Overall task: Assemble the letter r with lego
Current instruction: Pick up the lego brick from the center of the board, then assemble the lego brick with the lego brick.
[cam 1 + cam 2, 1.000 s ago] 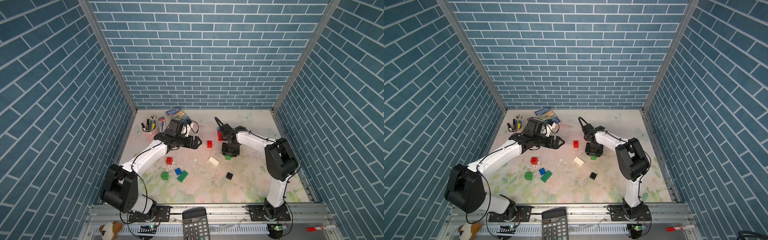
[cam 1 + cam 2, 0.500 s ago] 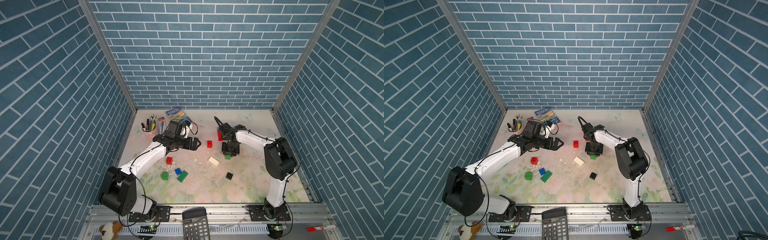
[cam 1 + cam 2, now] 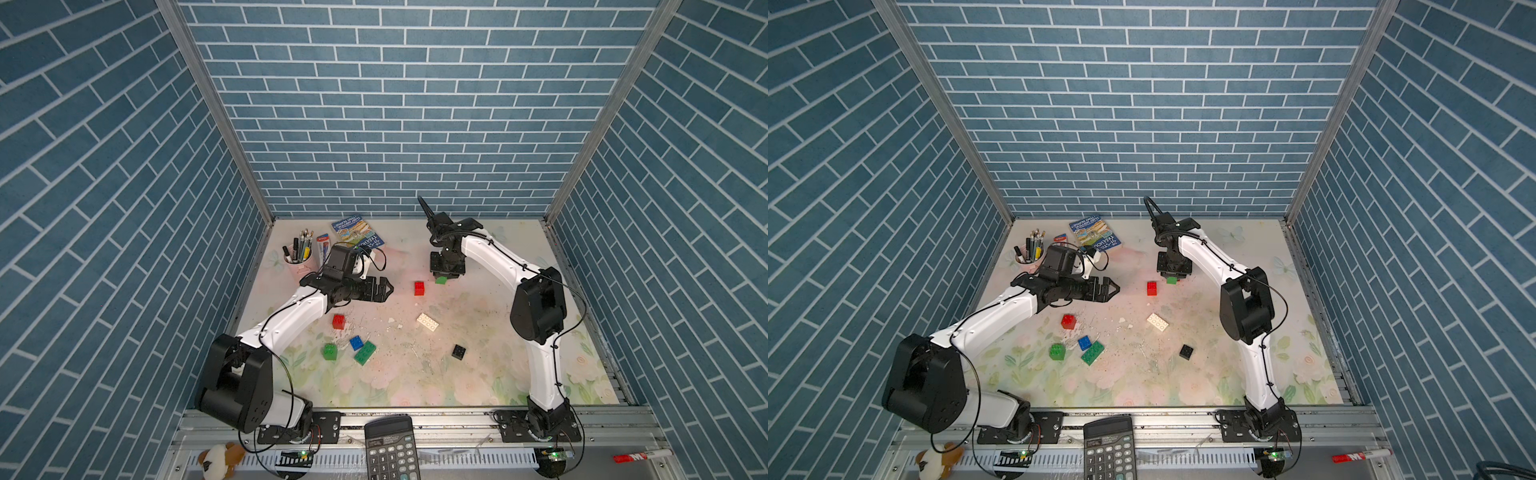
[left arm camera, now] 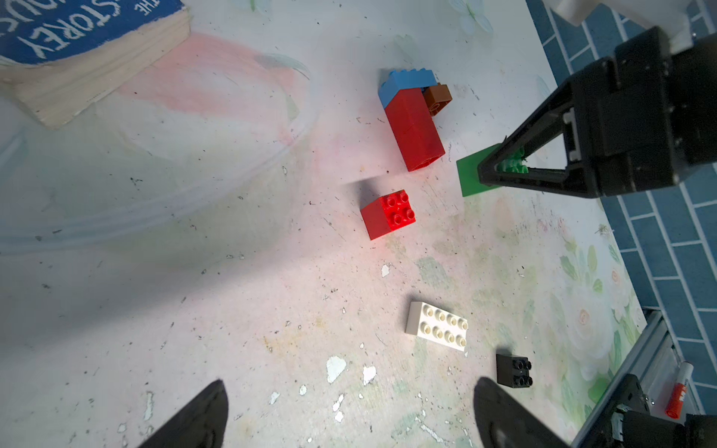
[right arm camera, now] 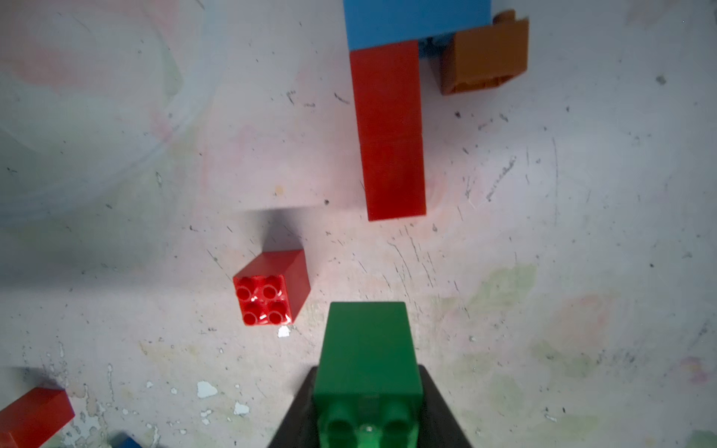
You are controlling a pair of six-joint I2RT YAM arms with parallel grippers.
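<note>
My right gripper (image 3: pixel 444 273) (image 3: pixel 1173 275) (image 5: pixel 368 391) is shut on a green brick (image 5: pixel 368 349) (image 3: pixel 441 280) (image 4: pixel 470 177), held well above the table. Beyond it lies a column of red bricks (image 5: pixel 392 132) (image 4: pixel 414 128) with a light blue brick (image 5: pixel 415 23) and a brown brick (image 5: pixel 485 54) at its far end. A loose red square brick (image 3: pixel 419 288) (image 4: pixel 390 213) (image 5: pixel 271 287) sits between the two grippers. My left gripper (image 3: pixel 388 289) (image 3: pixel 1117 287) (image 4: pixel 349 384) is open and empty, pointing at that brick.
More lego lies nearer the front: a white oblong brick (image 3: pixel 427 321), a black brick (image 3: pixel 459 351), a red brick (image 3: pixel 338 321), a blue brick (image 3: pixel 356 342) and two green bricks (image 3: pixel 330 351). A pen cup (image 3: pixel 297 257) and a book (image 3: pixel 357 230) stand at the back left.
My right gripper has finished closing on the green brick and carried it up and toward the back. The left gripper has drawn back slightly, still open.
</note>
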